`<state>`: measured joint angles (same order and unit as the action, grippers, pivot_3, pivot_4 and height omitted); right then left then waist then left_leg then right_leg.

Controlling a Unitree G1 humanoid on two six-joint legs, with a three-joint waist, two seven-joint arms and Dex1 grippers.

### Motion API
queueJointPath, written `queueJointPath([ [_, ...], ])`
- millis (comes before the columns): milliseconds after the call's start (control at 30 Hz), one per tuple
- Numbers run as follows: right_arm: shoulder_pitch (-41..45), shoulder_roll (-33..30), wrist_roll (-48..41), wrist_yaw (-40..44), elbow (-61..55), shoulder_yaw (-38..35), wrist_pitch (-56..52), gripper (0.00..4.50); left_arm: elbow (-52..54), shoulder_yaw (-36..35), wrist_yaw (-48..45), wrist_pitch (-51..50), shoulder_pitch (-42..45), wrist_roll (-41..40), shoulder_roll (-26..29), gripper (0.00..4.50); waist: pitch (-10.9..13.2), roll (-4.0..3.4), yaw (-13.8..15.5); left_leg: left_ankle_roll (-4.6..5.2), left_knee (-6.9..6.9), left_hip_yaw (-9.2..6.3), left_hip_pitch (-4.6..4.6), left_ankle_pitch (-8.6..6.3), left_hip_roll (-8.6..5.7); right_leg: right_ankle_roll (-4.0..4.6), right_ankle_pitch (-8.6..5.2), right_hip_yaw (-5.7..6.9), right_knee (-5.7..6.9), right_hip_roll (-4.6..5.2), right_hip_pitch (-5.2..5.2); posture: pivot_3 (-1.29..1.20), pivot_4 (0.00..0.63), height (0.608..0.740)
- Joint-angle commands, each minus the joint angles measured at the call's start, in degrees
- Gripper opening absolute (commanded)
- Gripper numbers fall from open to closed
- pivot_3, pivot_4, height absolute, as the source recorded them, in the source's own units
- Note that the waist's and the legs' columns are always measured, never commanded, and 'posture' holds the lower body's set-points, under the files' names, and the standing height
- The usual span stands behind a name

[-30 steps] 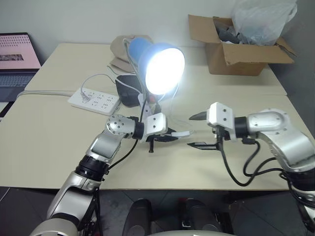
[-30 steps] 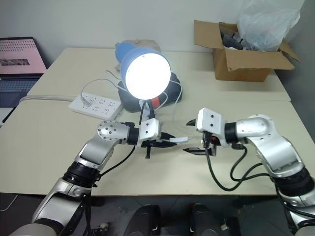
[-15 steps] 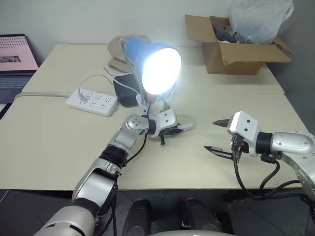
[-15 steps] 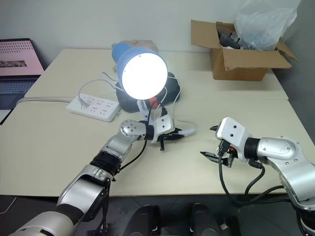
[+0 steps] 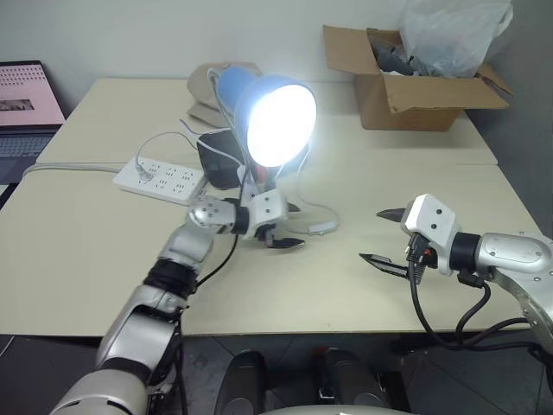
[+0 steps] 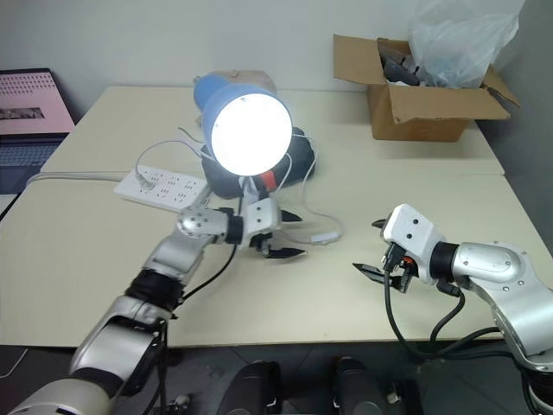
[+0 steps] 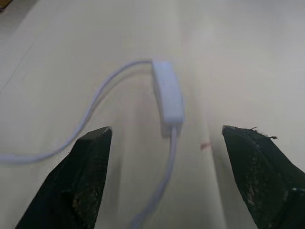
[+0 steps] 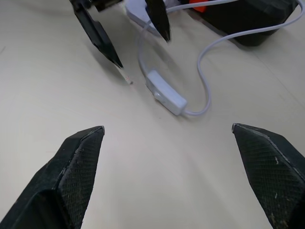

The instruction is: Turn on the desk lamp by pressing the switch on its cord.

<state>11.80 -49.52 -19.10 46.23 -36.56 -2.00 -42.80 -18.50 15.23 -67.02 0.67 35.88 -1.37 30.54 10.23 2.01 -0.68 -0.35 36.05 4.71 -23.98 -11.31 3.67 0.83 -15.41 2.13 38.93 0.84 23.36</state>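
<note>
Desk lamp [image 5: 275,121] is lit, standing at table [image 5: 86,242] centre, shade facing the robot. The switch [image 6: 326,234] lies flat on the table just near-right of the lamp base, on the cord [image 7: 102,93] (which loops back toward the base). Left gripper [image 6: 283,233] sits just left of the switch, jaws spread, holding nothing, not touching it. Right gripper [image 5: 382,235] hangs well to the right, jaws wide apart, empty. Power strip [image 5: 162,178] left of the lamp; cardboard box [image 5: 406,86] far right.

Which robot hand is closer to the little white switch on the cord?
Left. The left gripper sits just beside the switch, jaws open. The right gripper is farther off across the table.
</note>
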Motion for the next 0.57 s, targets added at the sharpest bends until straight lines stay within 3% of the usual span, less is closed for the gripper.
queueJointPath([
  [33,-0.5,-0.7,1.7,0.8,2.1,-1.2,6.6,4.50,12.9,-4.6,-0.8,-4.6,-5.5,-3.5,5.6,3.84,0.0,0.00,0.0,0.00,-0.01,0.00,0.00,0.00,0.01,0.00,0.00,0.01,-0.01,0.01,0.00,0.00,0.150,0.740],
  [167,-2.9,-0.3,0.3,3.2,5.0,-4.7,12.4,4.50,27.0,-14.0,3.6,-12.7,-16.8,-9.1,10.1,3.84,0.0,0.00,0.3,0.00,0.01,0.00,-0.02,0.00,-0.02,0.00,-0.01,0.03,-0.02,0.08,-0.01,0.00,0.150,0.740],
  [367,-6.9,-2.1,-4.9,9.7,7.4,-10.9,14.9,4.50,39.2,-25.0,6.7,-23.5,-28.4,-17.5,13.5,3.84,0.0,0.01,0.6,0.00,0.01,0.00,0.05,0.00,-0.03,-0.01,0.00,0.06,-0.04,0.16,-0.08,0.00,0.150,0.740],
  [567,-6.3,-3.4,-5.1,12.5,10.7,-10.4,17.1,4.50,43.0,-27.2,9.1,-27.4,-31.4,-21.3,13.7,3.84,0.0,0.01,0.6,0.00,0.01,-0.05,0.13,0.00,-0.04,0.00,0.01,0.10,-0.02,0.17,-0.12,0.00,0.150,0.740],
])
